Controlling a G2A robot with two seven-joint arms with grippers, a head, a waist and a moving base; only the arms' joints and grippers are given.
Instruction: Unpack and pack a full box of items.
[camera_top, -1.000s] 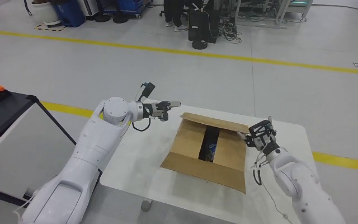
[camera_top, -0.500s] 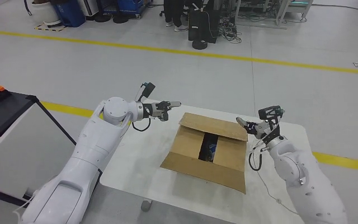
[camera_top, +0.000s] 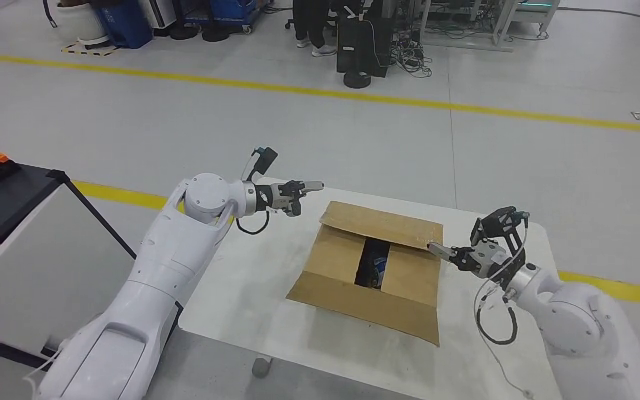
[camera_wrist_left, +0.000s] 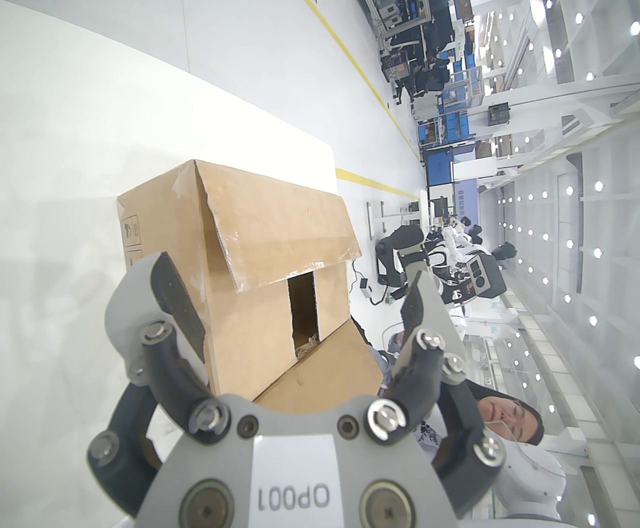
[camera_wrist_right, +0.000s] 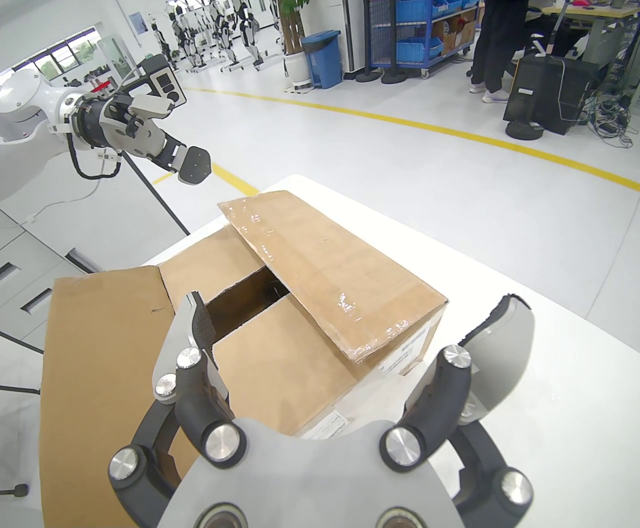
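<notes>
– Whereabouts of the cardboard box (camera_top: 375, 265)?
– Middle of the white table (camera_top: 250, 290). Top flaps partly parted, a dark slot between them, something dark and blue down inside.
– And the left gripper (camera_top: 312, 186)?
– Up in the air by the table's far left edge, left of the box and well apart from it. Fingers spread, nothing between them.
– Right gripper (camera_top: 445, 250)?
– At the box's right edge, close to the far corner. Fingers wide apart, gripping nothing; contact with the cardboard hard to tell.
</notes>
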